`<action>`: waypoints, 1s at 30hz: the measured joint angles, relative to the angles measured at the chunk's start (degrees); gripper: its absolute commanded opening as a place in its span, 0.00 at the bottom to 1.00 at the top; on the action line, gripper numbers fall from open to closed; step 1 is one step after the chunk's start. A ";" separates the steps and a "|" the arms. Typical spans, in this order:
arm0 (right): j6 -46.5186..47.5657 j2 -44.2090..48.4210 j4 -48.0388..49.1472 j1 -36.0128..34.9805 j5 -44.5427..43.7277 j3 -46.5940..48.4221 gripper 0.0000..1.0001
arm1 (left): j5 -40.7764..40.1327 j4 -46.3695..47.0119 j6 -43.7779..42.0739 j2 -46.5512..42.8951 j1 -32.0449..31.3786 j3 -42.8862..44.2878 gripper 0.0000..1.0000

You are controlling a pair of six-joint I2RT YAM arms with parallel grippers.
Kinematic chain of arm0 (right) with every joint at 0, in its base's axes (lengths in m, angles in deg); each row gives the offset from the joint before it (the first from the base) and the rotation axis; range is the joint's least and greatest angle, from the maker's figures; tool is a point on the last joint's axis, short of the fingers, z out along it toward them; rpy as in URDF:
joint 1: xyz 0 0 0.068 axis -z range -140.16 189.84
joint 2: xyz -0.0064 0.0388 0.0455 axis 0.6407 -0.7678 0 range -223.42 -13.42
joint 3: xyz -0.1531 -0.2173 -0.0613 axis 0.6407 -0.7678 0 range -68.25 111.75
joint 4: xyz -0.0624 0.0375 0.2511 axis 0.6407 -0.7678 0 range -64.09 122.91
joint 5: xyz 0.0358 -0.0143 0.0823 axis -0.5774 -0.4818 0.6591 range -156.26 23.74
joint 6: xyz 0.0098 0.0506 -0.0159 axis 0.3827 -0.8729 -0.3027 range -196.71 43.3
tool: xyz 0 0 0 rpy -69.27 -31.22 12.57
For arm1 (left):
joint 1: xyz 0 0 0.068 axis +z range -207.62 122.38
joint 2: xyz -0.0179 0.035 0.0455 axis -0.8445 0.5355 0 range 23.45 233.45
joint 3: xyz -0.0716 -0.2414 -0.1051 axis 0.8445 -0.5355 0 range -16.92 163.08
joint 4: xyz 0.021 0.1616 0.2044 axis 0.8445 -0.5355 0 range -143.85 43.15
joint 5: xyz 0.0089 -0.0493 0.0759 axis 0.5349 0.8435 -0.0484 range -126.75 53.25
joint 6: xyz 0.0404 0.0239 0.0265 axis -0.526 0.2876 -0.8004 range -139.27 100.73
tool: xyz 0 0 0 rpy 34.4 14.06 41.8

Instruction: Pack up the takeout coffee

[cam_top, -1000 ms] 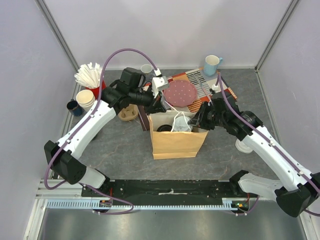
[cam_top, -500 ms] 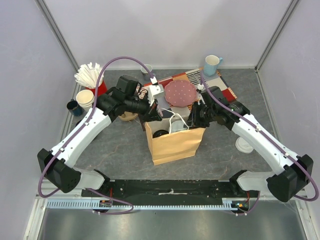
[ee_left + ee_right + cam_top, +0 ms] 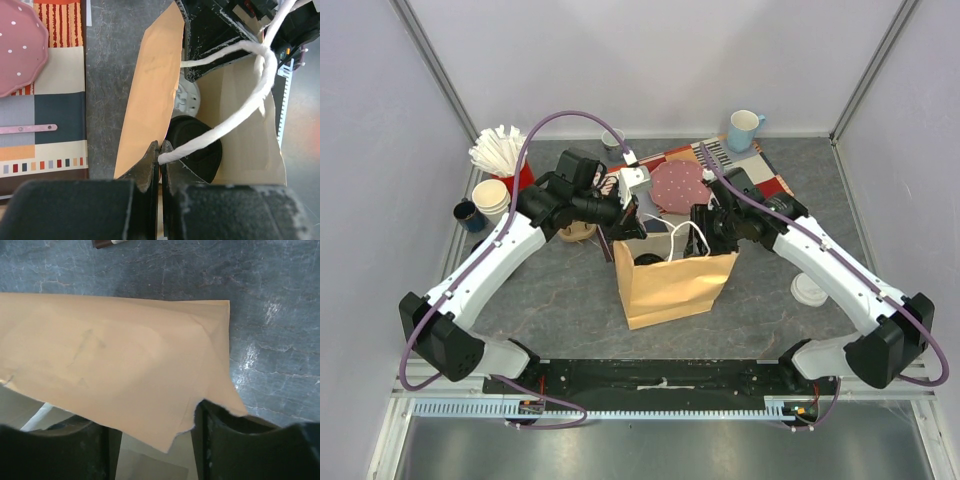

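Pinches white cord handle (image 3: pixel 240 107) of brown paper bag (image 3: pixel 675 290) in fully closed left gripper (image 3: pixel 160 150), straddles bag's rim with right gripper (image 3: pixel 152 422) parted and unclamped, black round plastic lid (image 3: pixel 195 152) inside.

Paper bag (image 3: pixel 150 90) mouth narrow; white handle cord (image 3: pixel 190 146) across it

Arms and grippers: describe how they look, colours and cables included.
The left arm and the right arm match: long white shell links joined by black joints, on black bases. A purple cable runs along each arm in loose loops. The fingers are black and flat-sided, two per gripper.
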 measured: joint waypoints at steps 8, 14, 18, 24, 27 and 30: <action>2.38 -0.42 -2.36 -5.90 -2.80 7.15 0.98 | -0.39 -0.48 -0.44 0.24 0.00 0.33 0.02; 5.01 1.11 -0.15 -13.07 -2.47 8.76 0.98 | -0.48 -0.66 -1.20 0.26 0.07 0.33 0.02; 6.73 3.26 2.58 -13.86 -0.96 9.16 0.98 | -0.48 -0.66 -1.81 0.26 0.07 0.33 0.02; 9.55 8.98 9.84 -13.73 0.98 9.16 0.99 | -0.35 -0.79 -2.32 0.26 0.07 0.33 0.02; 10.99 11.13 13.05 -13.75 1.42 9.16 0.98 | -0.15 -0.92 -2.43 0.26 0.07 0.33 0.02; 12.24 11.76 15.41 -13.75 1.38 9.16 0.98 | -0.04 -1.27 -2.58 0.26 0.07 0.33 0.06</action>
